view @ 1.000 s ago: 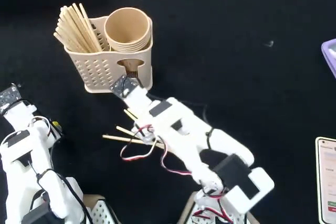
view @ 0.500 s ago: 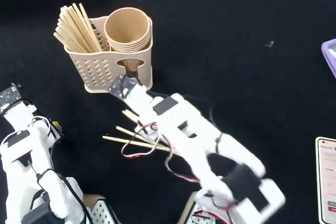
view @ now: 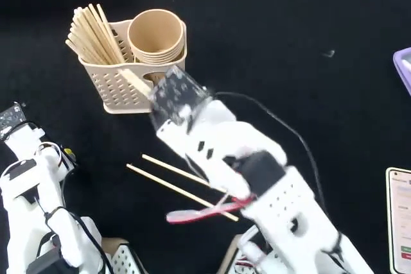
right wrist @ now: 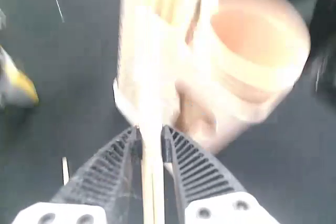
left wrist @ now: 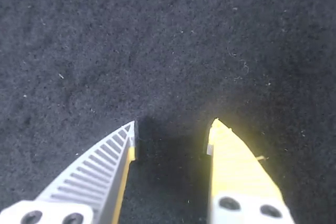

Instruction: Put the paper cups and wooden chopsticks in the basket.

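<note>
A beige perforated basket (view: 128, 85) stands at the back left, holding a bundle of wooden chopsticks (view: 95, 30) and a stack of paper cups (view: 156, 35). My right gripper (view: 156, 96) is raised just in front of the basket, shut on two chopsticks (view: 135, 81) that point at the basket wall. In the right wrist view the fingers (right wrist: 151, 145) clamp the two sticks, with the basket (right wrist: 142, 93) and cups (right wrist: 257, 51) close ahead. Two loose chopsticks (view: 180, 181) lie on the cloth below the arm. My left gripper (left wrist: 170, 129) hangs open over bare black cloth at the near left (view: 13, 119).
Black cloth covers the table. A purple object (view: 403, 68) sits at the right edge, and a flat white card or phone (view: 399, 219) lies at the near right. The right arm's red cable (view: 205, 213) hangs over the loose sticks.
The right arm has lifted off the table with two chopsticks and swung up toward the basket. Two sticks stay on the cloth. The left arm has not moved.
</note>
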Tool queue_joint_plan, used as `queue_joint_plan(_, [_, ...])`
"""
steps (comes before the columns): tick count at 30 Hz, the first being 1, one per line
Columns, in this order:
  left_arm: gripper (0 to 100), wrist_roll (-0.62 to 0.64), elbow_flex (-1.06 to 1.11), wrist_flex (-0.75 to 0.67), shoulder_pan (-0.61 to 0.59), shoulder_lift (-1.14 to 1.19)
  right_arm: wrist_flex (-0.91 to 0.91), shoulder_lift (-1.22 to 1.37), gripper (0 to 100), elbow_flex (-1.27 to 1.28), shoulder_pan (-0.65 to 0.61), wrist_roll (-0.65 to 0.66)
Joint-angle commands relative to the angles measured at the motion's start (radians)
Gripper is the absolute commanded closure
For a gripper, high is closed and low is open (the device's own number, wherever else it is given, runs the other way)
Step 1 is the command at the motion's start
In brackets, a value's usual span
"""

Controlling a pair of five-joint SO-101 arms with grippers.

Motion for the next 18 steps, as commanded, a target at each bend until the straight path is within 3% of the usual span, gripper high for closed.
queue_joint_plan(1, [78,-0.009,-0.012,-0.017,0.005,-0.015,-0.239,-0.091,98.8,-0.058,-0.098,0.009])
queue_joint_plan(6, [78,-0.009,-0.012,-0.017,0.005,-0.015,-0.601,-0.021,98.8,-0.059,-0.129,-0.003])
queue_joint_plan(11, [78,-0.009,-0.012,-0.017,0.005,-0.015,-0.93,0.142,98.7,-0.13,-0.129,-0.176])
queue_joint_plan(18, [78,-0.009,-0.01,-0.017,0.005,-0.015,-0.976,0.492,98.7,-0.42,-0.126,-0.209])
